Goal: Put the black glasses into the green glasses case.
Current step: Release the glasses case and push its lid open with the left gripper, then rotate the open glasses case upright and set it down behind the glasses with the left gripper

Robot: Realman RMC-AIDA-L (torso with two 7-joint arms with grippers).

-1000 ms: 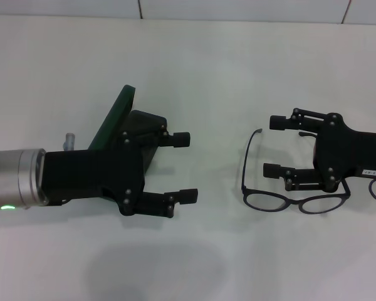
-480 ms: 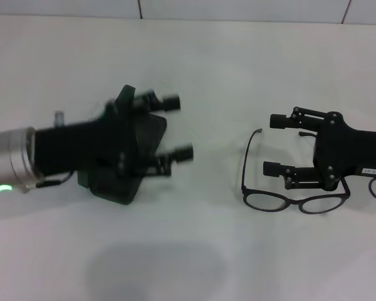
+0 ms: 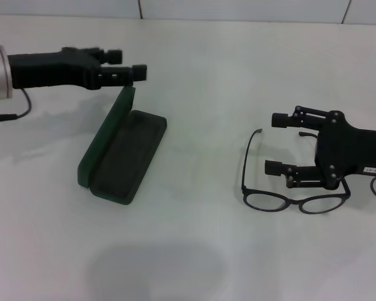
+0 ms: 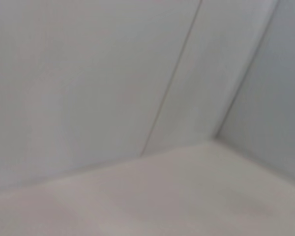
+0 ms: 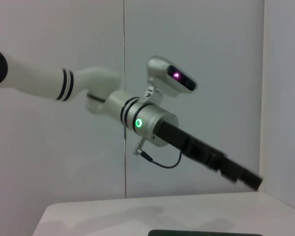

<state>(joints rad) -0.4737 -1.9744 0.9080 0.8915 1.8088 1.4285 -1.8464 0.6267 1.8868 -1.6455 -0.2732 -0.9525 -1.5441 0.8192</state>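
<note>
**Case lying open at left, glasses lying under the raised gripper at right**

The green glasses case (image 3: pixel 121 155) is being shown open in the left half of the head view, its dark-lined tray lying flat on the white table (image 3: pixel 194 251) and its lid standing tilted up along the left edge. Above the raised lid, in the upper left of the frame, the left gripper (image 3: pixel 126 66) is being held off the table, apart from the case; its two fingers are seen edge-on but are spread apart. The same gripper (image 5: pixel 246 177) is also being caught in the right wrist view at centre right, at the end of its silver, green-lit wrist, with a sliver of the case (image 5: pixel 206 232) at the bottom edge.

At centre right of the head view, the black glasses (image 3: pixel 294 188) are resting on the table with temples unfolded, lenses toward the lower edge. The right gripper (image 3: pixel 274 143) is being held over them with its fingers spread apart, nothing being clamped between them
</note>
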